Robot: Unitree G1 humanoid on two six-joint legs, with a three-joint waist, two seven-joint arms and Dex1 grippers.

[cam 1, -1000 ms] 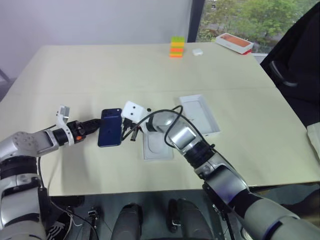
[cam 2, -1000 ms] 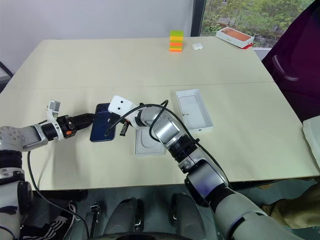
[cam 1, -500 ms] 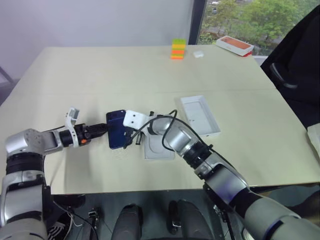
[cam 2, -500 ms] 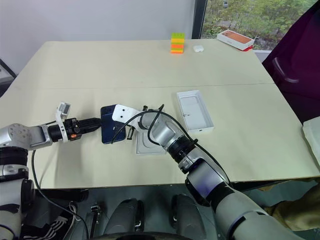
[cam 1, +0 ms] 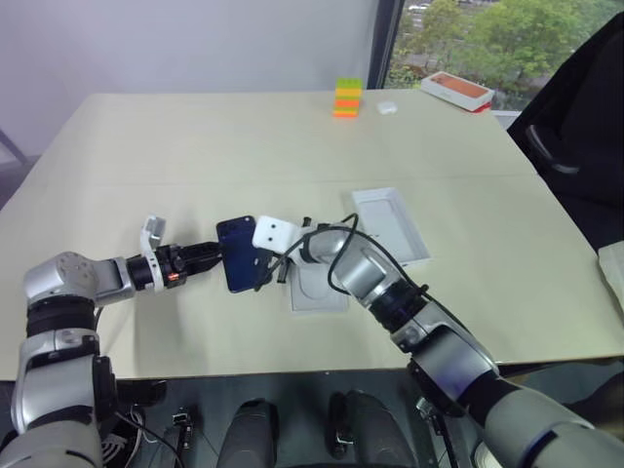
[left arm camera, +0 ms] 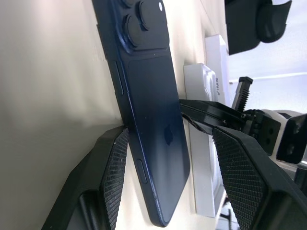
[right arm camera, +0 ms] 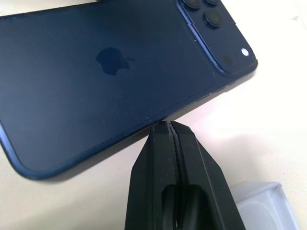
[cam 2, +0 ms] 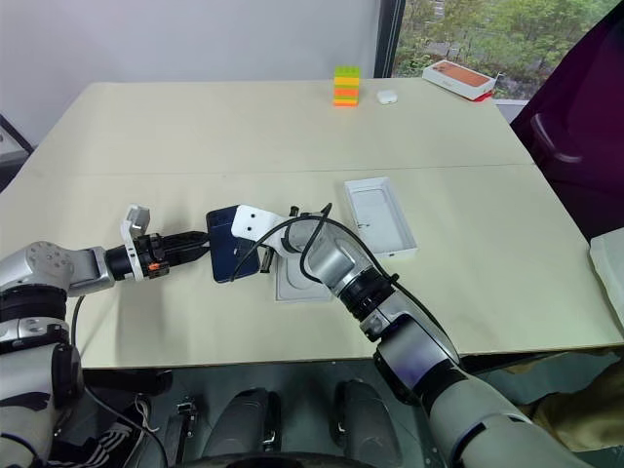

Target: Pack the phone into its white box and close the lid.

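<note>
From the head cameras, the phone [cam 1: 238, 266] lies back-up on the beige table [cam 1: 195, 146], just to the robot's left of the white box [cam 1: 318, 288], which sits open with its pale insert showing. The lid [cam 1: 391, 224] rests on the far right side of the white box, inside up, close to it. The left gripper [cam 1: 213, 255] reaches in from the phone's left edge, the right gripper [cam 2: 261, 260] from the phone's right edge, between phone and white box.

In the left wrist view, the left gripper [left arm camera: 168, 158] stands spread; one finger [left arm camera: 115, 172] touches the phone's [left arm camera: 153, 120] long edge, the other hovers over its back without pinching it.

In the right wrist view, the right gripper's [right arm camera: 171, 132] fingers are pressed together, holding nothing, tips against the phone's [right arm camera: 96, 72] long edge, with a corner of the white box [right arm camera: 261, 206] beside them.
</note>
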